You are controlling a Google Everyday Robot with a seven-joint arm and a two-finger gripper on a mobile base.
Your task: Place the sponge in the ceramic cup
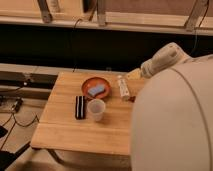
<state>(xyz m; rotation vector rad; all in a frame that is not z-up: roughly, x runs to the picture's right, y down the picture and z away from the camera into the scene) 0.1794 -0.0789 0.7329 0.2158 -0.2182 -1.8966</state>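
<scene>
The light-blue sponge [97,90] lies in a round orange-red dish [87,85] near the far middle of the wooden table. The white ceramic cup [96,109] stands upright just in front of the dish, apart from the sponge. My gripper [134,76] is at the end of the white arm over the table's far right side. It is beside a slim white bottle, well to the right of the sponge and cup, and partly hidden by my own body.
A black bar with white stripes [79,107] lies left of the cup. The white bottle [122,87] lies right of the dish. My bulky white body [175,120] covers the table's right part. The table [75,132] has edges at front and left, with cables on the floor to the left.
</scene>
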